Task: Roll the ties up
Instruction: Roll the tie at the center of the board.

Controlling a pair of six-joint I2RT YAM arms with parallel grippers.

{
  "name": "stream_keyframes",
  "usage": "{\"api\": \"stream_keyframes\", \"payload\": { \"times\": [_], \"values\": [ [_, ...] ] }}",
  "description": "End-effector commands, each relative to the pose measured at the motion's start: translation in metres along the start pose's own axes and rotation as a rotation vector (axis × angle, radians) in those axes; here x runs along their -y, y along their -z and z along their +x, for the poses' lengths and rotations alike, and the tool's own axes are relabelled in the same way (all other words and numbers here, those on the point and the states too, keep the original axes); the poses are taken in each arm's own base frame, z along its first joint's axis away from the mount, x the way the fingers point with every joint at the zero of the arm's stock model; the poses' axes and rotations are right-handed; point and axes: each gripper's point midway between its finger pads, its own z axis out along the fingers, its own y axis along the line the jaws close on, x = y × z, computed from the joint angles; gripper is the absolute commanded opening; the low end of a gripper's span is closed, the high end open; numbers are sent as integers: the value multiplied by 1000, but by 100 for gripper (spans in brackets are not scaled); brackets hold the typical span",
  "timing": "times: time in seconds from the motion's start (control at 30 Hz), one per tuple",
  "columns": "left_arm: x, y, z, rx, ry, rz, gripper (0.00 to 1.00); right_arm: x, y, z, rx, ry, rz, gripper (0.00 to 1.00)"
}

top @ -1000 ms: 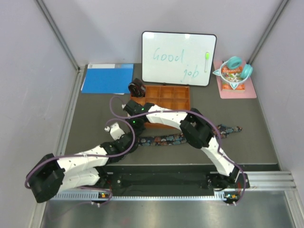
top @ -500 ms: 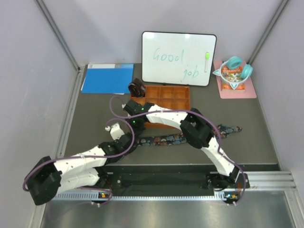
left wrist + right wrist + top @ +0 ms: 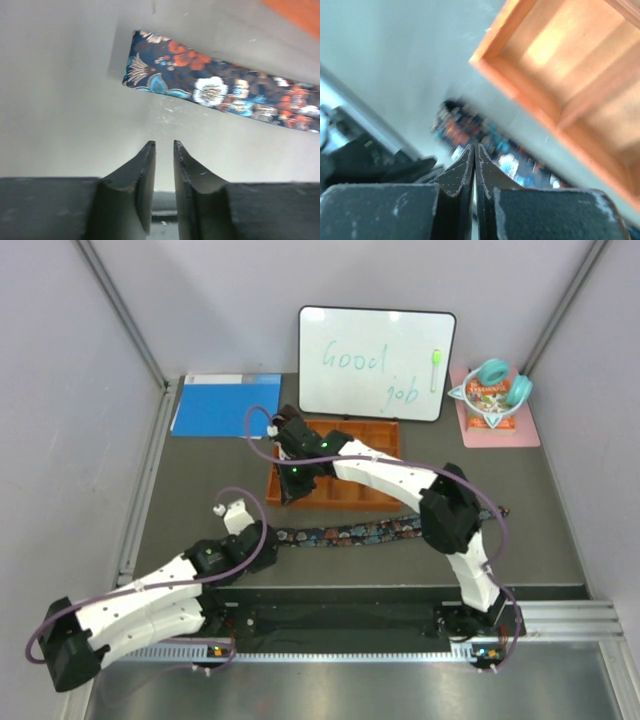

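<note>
Two arms reach over a grey table [image 3: 200,490], with one tie in plain view. The flower-printed tie [image 3: 390,531] lies flat and unrolled on the table, on the near side of the orange tray [image 3: 365,440], running left to right. Its left end lies just ahead of the left hand [image 3: 164,150], not touching it. The left hand's fingers are parted by a narrow gap, with nothing between them. The right hand [image 3: 474,146] has its fingers pressed together and holds nothing, poised over the tray's near left corner. Behind the tray stands a whiteboard [image 3: 376,362], with a blue folder [image 3: 226,405] to its left and turquoise headphones [image 3: 492,375] to its right.
</note>
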Motion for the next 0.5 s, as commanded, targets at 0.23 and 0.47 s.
{"api": "stream_keyframes", "payload": {
  "times": [0.23,0.47],
  "values": [
    [19,52,-53,175,46,168,51,-46,49,38,-3,-40,-292,0],
    [18,46,-56,186,40,116,54,-45,20,46,-51,-80,-312,0]
  ]
}}
